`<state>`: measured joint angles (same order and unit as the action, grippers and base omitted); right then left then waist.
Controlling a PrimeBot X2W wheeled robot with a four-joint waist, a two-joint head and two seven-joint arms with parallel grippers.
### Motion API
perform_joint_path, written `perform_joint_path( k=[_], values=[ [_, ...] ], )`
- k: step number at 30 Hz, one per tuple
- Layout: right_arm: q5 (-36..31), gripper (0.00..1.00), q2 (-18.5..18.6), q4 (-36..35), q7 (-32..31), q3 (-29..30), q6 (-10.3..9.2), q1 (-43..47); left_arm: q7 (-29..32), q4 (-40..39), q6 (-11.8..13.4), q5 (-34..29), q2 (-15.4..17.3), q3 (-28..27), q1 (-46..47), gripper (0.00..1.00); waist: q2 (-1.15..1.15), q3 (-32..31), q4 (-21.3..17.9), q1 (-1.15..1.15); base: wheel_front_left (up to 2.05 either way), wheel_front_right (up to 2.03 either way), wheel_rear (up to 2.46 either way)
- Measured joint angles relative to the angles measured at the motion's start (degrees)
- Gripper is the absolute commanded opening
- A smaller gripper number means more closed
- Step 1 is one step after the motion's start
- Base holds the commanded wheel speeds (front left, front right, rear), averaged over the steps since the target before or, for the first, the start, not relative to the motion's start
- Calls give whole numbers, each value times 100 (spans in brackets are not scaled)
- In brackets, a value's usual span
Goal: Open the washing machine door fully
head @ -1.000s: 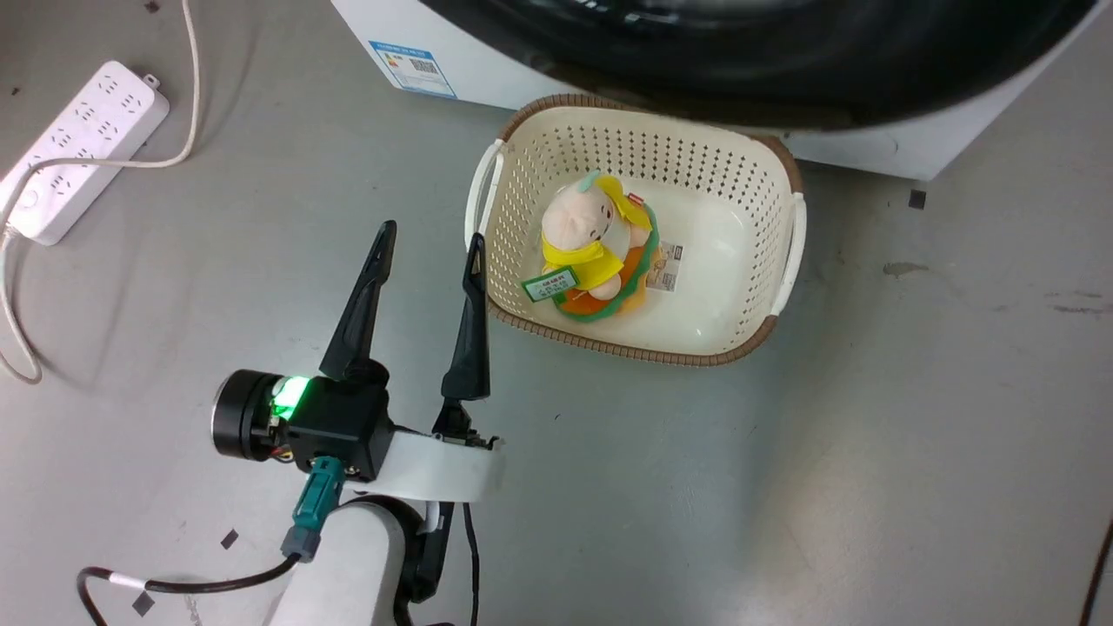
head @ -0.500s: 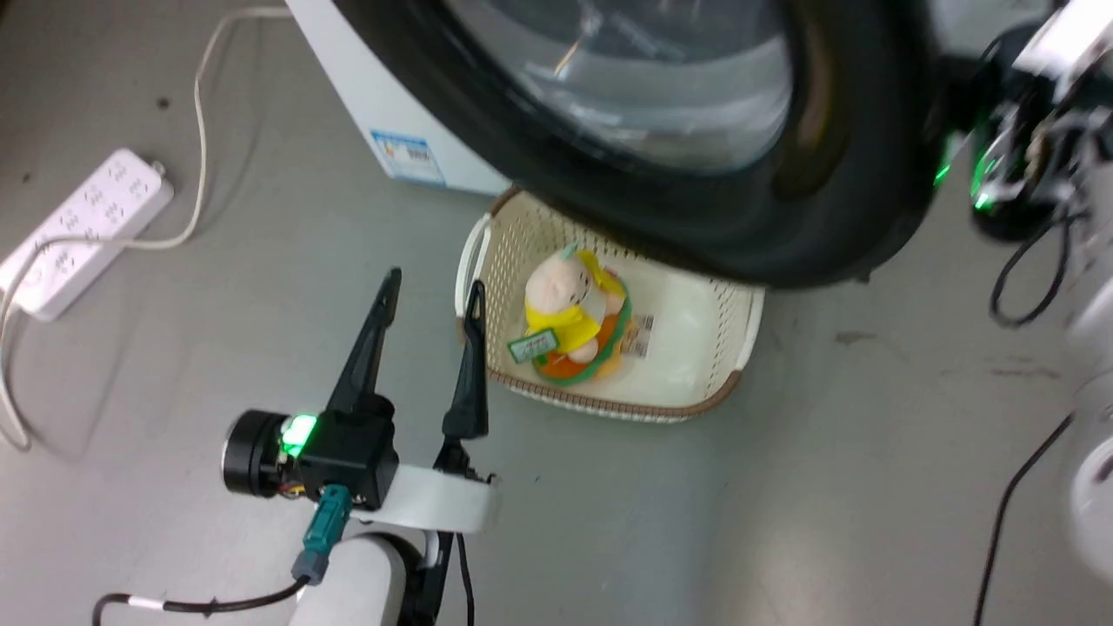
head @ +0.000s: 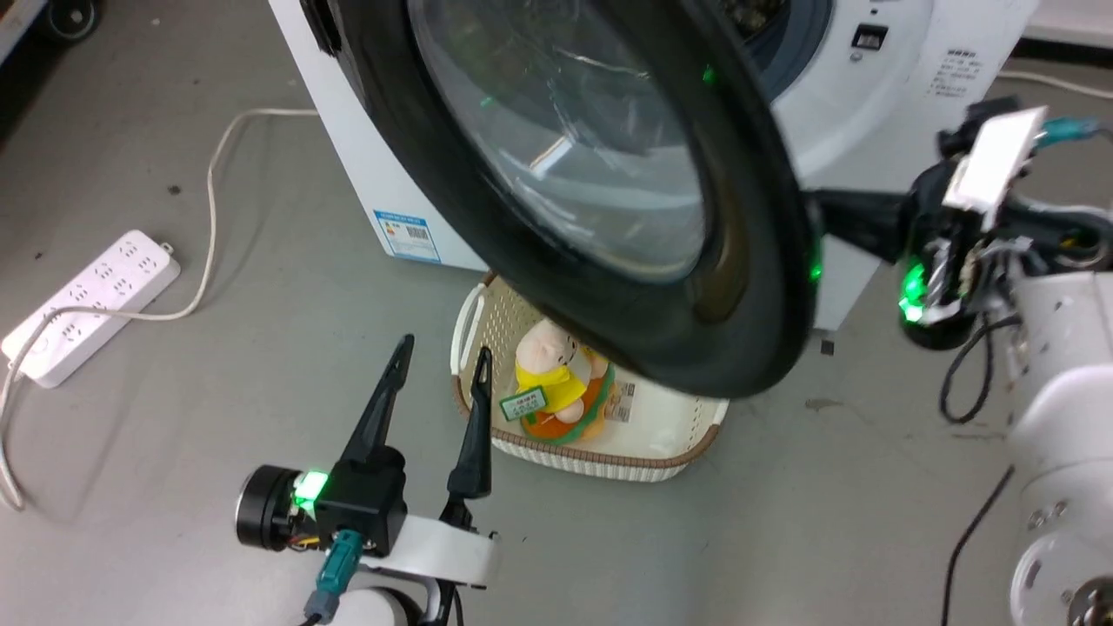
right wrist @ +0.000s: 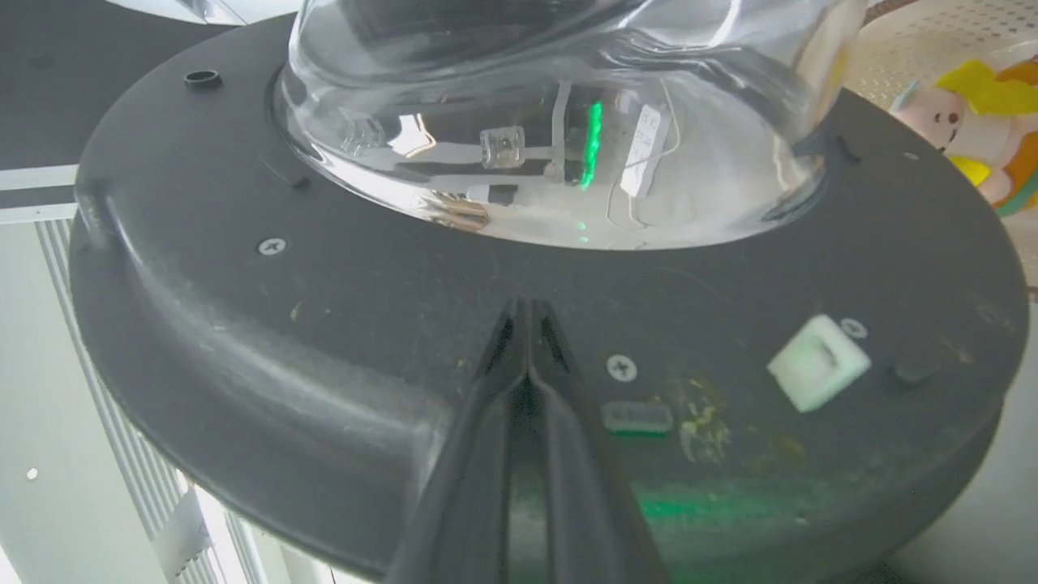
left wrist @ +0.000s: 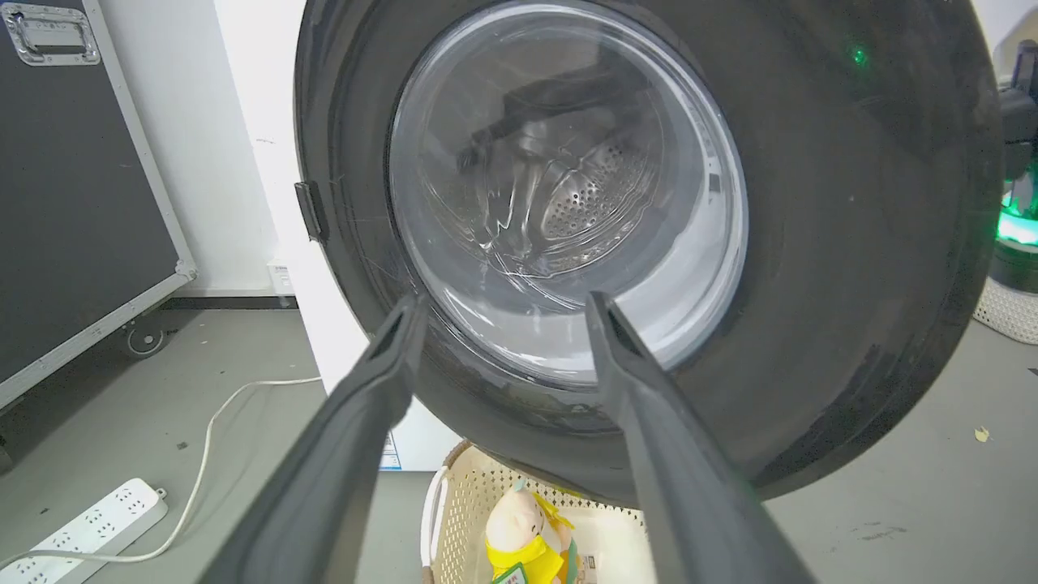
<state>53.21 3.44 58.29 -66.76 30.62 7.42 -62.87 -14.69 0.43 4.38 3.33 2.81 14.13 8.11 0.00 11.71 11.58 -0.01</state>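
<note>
- Fingers of my left gripper [head: 443, 346] stand wide apart and hold nothing. They point toward 12 o'clock in the head view, low over the floor, just beside the 9 o'clock rim of the basket [head: 600, 456].
- My right gripper [right wrist: 527, 304] has its fingers pressed together with nothing between them. In its wrist view the tips lie against the dark inner face of the washing machine door [head: 565, 174], below the glass bowl, with a screw and a small white block toward 3 o'clock.
- That door stands swung out from the white washing machine [head: 869, 113] at 12 o'clock in the head view, its lower rim hanging above the basket.
- A blue-and-white sticker [head: 407, 235] sits on the machine's side, its print too small to read. A green-edged tag [head: 523, 404] on the plush toy [head: 548, 365] in the basket is also unreadable.
- The floor [head: 217, 391] is smooth grey with small dark marks. A white power strip [head: 91, 304] lies at 9 o'clock, its cord looping toward the machine.
- In the left wrist view a black case [left wrist: 73, 178] with metal edging stands at 9 o'clock.
</note>
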Motion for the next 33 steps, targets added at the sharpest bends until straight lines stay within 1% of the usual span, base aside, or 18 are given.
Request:
perform_joint_path(
  k=[7,11,15,20,24,26,27,29,31,33],
  values=[
    [1543,0,-4,-216,-119,-1527,0,655,0,68,-54,-21,0,3,-162,100,0,-213,9,1,0,0,0],
    [2434,0,-12,-621,-54,-2531,0,1181,0,122,-103,-21,0,1,-276,100,0,-312,17,1,0,0,0],
    [3210,0,-18,-1106,192,-3504,0,1705,0,142,-112,-21,-1,-15,-370,100,0,-386,14,1,0,0,0],
    [3793,0,-31,-1571,651,-4417,0,2152,0,157,-153,-21,-1,-40,-441,100,0,-437,13,1,0,0,0],
    [4024,0,-33,-1722,976,-4843,0,2282,0,167,-154,-19,-1,-54,-451,100,0,-448,21,1,0,0,0],
    [4023,0,-37,-1775,1194,-4922,0,2283,0,170,-153,-16,-1,-66,-451,100,0,-451,28,1,0,0,0],
    [4010,3,-40,-1790,1337,-4914,0,2282,0,169,-153,-11,-1,-78,-451,100,0,-452,30,1,0,0,0],
    [4000,100,-24,-1819,1573,-4871,0,2281,0,169,-151,4,-1,-109,-451,100,0,-464,35,1,0,0,0],
    [3930,100,43,-1947,1815,-4812,0,2282,0,170,-144,33,-1,-170,-452,100,0,-491,21,1,0,0,0],
    [3780,100,177,-2191,2189,-4707,0,2290,0,163,-138,59,1,-213,-452,100,0,-524,-12,1,0,0,0]
  ],
)
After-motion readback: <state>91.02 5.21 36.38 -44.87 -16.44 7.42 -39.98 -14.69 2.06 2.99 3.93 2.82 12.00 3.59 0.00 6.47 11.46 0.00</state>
